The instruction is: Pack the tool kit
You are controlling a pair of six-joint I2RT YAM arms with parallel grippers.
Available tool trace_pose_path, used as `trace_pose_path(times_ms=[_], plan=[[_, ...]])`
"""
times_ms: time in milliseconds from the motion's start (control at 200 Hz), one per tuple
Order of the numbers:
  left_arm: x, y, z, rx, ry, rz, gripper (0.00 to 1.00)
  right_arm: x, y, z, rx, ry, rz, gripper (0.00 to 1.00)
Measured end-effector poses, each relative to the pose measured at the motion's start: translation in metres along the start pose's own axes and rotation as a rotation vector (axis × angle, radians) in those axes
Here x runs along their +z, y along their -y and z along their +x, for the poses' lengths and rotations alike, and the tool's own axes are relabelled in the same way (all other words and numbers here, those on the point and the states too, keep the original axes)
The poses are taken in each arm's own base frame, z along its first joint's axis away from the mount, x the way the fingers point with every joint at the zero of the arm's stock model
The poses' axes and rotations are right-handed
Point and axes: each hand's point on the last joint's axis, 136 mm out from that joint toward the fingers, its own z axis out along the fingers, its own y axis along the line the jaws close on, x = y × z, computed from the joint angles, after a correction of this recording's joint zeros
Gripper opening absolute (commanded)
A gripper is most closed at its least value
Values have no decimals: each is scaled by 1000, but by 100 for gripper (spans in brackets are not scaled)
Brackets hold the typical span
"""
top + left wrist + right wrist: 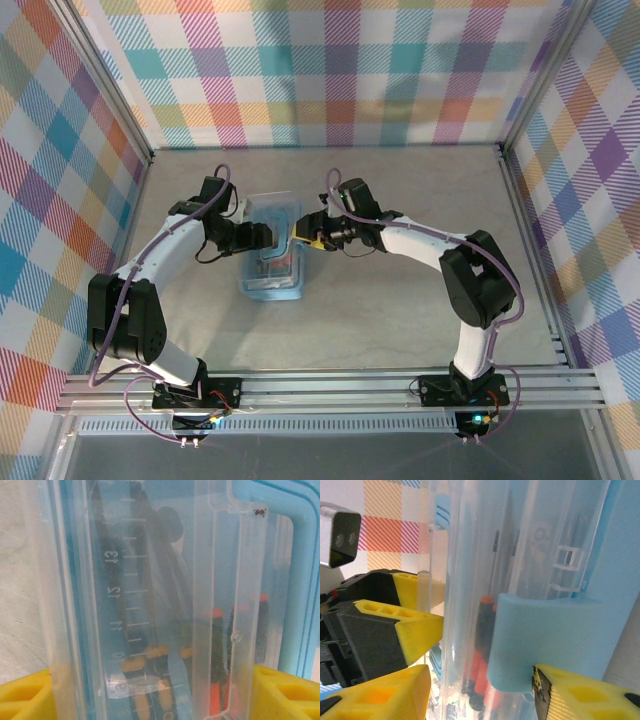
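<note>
The tool kit (272, 262) is a light-blue translucent case lying in the middle of the table, its clear lid (150, 580) down over it. Through the lid show slim screwdrivers with black-and-yellow handles (135, 667) and black-and-red handles (482, 645). My left gripper (262, 237) comes in from the left and has the case's left side between its yellow fingers (25, 700). My right gripper (306, 238) reaches in from the right. One of its fingers (570, 695) bears on the blue latch tab (540, 635), the other sits against the clear wall.
The left gripper's yellow fingertips (417, 630) lie close beside my right gripper (482, 685) at the case's edge. Plaid walls and metal frame posts (120, 105) enclose the grey tabletop (400, 300). Bare table surrounds the case on all sides.
</note>
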Motion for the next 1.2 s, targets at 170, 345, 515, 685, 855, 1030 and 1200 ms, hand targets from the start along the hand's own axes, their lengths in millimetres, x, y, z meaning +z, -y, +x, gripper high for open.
trace_pose_path(times_ms=[170, 345, 515, 685, 855, 1030, 1200], plan=[[0, 1, 0, 1, 2, 5, 64, 0, 5, 0, 7, 0, 17, 55], [0, 1, 0, 1, 2, 4, 64, 1, 14, 2, 21, 5, 58, 48], [0, 1, 0, 1, 2, 5, 65, 3, 21, 2, 34, 7, 83, 41], [0, 1, 0, 1, 2, 7, 65, 4, 26, 3, 41, 4, 91, 41], [0, 1, 0, 1, 1, 8, 65, 4, 26, 3, 35, 5, 94, 41], [0, 2, 0, 1, 1, 9, 65, 4, 28, 3, 27, 4, 101, 41], [0, 3, 0, 2, 1, 15, 65, 4, 31, 4, 28, 2, 103, 42]])
